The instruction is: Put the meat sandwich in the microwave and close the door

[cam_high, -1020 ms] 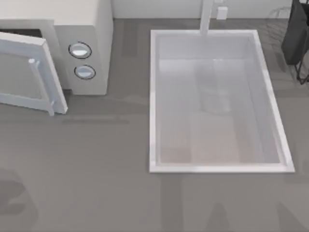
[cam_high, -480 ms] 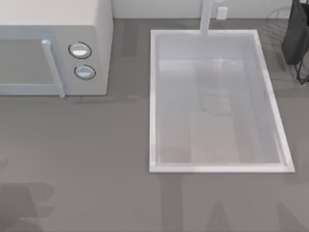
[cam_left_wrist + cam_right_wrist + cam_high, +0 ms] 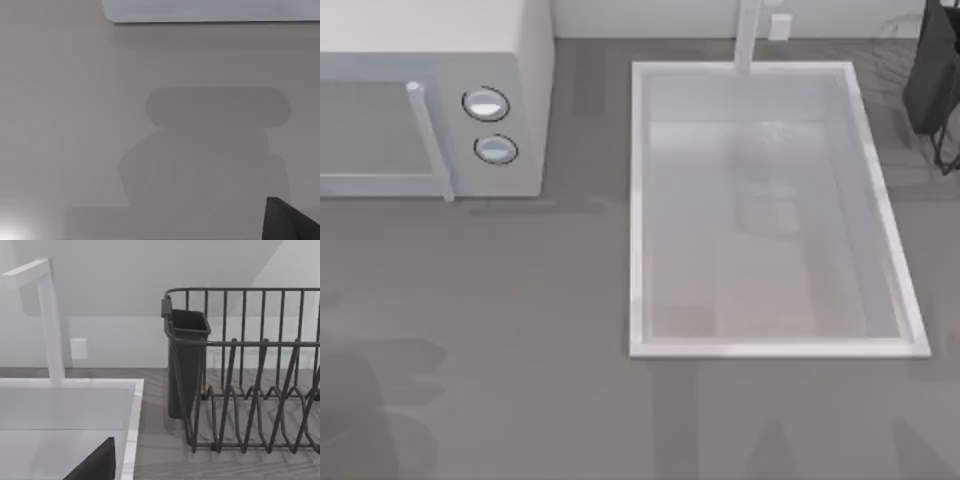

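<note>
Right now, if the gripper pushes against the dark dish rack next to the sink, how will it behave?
The dish rack looks like thin open wire, so probably light and likely to slide on the smooth counter. Its wide, low base suggests it would hardly tip. The cup on its end may make that side heavier.

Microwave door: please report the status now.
Door shut flush on microwave, handle upright. Sandwich hidden behind the window. Sink and dish rack stand apart; counter by the microwave bare.

Top view looks down at a slant; right wrist faces sink (image 3: 132, 405) (shared).
</note>
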`<state>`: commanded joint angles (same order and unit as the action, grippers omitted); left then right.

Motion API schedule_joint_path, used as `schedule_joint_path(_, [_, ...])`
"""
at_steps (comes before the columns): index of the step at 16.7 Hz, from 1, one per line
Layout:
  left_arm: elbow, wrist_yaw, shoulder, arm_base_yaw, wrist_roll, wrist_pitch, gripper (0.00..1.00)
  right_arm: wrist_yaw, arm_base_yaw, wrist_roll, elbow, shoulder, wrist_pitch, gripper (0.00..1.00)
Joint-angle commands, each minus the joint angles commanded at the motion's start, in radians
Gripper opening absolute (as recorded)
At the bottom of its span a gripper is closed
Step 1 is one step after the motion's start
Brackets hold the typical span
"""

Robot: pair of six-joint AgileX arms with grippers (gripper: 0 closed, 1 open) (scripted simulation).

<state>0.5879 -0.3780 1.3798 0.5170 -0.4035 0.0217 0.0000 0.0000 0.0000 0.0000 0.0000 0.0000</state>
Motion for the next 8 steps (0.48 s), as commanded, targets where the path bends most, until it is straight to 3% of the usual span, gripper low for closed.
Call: schedule_joint_path(8, [0.159,0.086,0.273,-0.132,0.103,-0.094,0.0,0.0,0.0,0.0,0.0,0.0,0.0,1.0])
